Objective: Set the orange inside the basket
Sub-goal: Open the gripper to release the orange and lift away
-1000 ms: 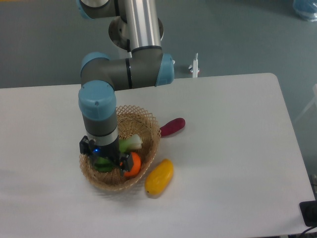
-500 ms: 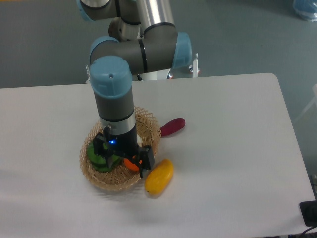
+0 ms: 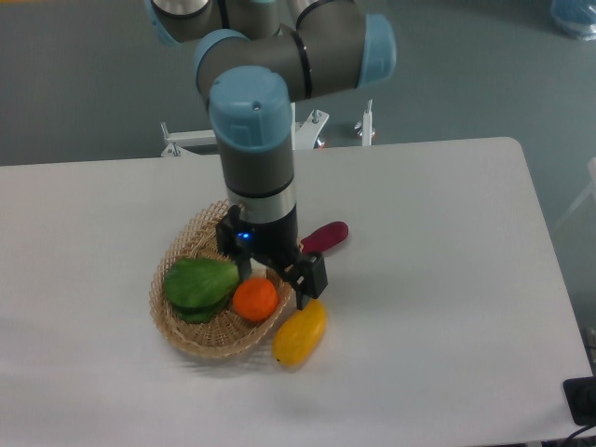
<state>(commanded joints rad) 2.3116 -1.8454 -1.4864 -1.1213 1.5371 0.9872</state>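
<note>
High above the basket, the hand hangs spread and empty.

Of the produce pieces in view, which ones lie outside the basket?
Two: the yellow mango-like fruit against the basket's front-right rim, and the dark red vegetable behind it. The orange and green vegetable lie inside.

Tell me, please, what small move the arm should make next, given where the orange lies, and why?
Probably a further lift straight up and away. The orange already rests inside the basket beside the green vegetable, free of the gripper, whose fingers appear spread well above the basket's rim. The yellow fruit lies close to that rim, so a sideways sweep might knock it.
</note>
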